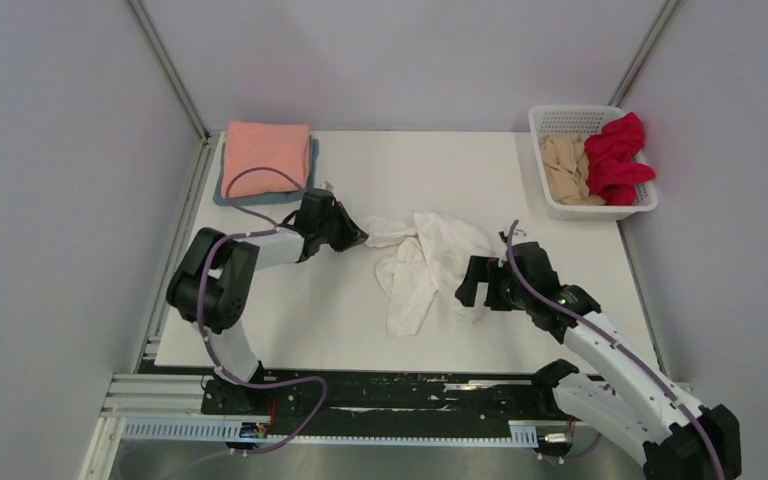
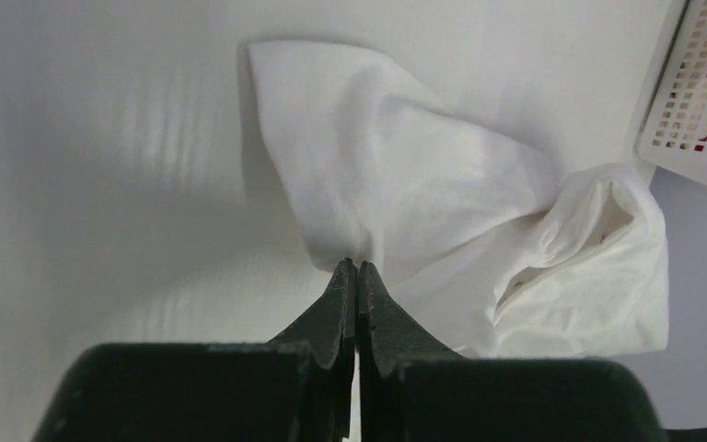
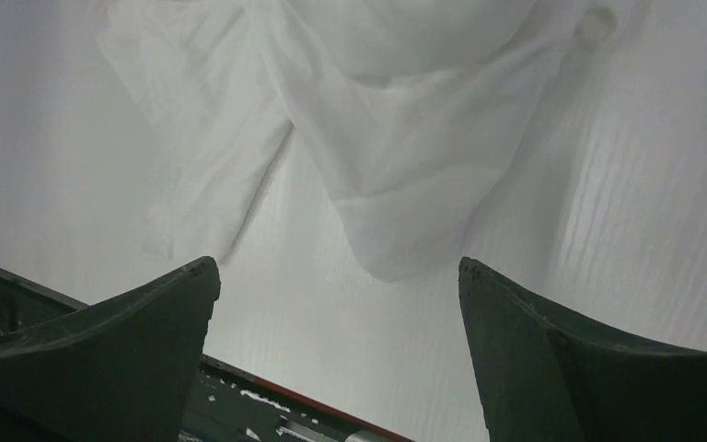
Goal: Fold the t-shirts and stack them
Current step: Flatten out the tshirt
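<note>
A crumpled white t-shirt (image 1: 430, 260) (image 2: 423, 184) (image 3: 396, 166) lies spread in the middle of the table. My left gripper (image 1: 360, 236) (image 2: 356, 267) is at the shirt's left end, its jaws pressed together on a fold of the cloth's edge. By the shirt's lower right edge my right gripper (image 1: 475, 290) (image 3: 338, 267) stands open and holds nothing; a lobe of the cloth lies just beyond its tips. A folded salmon pink t-shirt (image 1: 267, 155) rests on a folded grey-blue one (image 1: 314, 170) at the back left. A red t-shirt (image 1: 620, 155) and a beige one (image 1: 565, 170) sit bunched in the basket.
The white lattice basket (image 1: 570, 118) (image 2: 700, 92) stands at the table's back right corner. The black rail (image 1: 360, 385) with the arm bases runs along the near edge. Grey walls close in the table on the left, back and right.
</note>
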Robot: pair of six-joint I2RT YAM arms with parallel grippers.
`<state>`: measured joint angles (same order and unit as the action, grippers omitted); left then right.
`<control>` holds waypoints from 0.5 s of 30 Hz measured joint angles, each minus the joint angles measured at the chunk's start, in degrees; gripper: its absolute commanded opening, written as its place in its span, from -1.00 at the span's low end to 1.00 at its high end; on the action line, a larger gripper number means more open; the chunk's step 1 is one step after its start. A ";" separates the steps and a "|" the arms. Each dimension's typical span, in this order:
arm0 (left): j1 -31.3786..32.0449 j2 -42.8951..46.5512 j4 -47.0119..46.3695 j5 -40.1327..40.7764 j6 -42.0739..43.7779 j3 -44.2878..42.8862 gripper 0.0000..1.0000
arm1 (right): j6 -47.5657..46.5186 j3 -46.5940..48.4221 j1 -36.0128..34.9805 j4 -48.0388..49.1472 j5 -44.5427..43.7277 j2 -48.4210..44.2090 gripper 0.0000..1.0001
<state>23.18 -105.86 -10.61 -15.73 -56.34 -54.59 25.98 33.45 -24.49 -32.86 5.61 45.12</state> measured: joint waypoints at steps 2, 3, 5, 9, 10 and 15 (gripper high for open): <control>0.00 7.32 1.51 4.22 1.07 5.25 -1.00 | 2.01 -0.70 -4.74 -0.42 -3.10 3.65 1.00; 0.00 11.10 2.32 6.23 1.44 7.69 -1.00 | 3.10 -1.11 -6.99 -0.81 -4.68 4.83 1.00; 0.00 19.19 4.04 10.54 2.27 12.83 -1.00 | 5.16 -2.12 -10.71 -1.11 -7.80 6.34 0.99; -0.02 31.04 7.87 17.29 3.41 20.33 -1.00 | 8.41 -3.28 -13.00 -1.14 -13.05 7.93 0.90; -0.02 33.07 9.03 18.36 3.65 21.79 -1.00 | 9.01 -3.67 -13.22 -0.66 -14.03 8.07 0.89; 0.00 40.30 13.51 21.33 4.20 26.64 -1.00 | 9.38 -4.66 -13.33 3.43 -14.91 9.51 0.77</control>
<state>23.18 -65.56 2.90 5.61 -52.14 -27.94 35.35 28.80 -37.82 -29.43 -9.30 54.63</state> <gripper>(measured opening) 0.008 0.921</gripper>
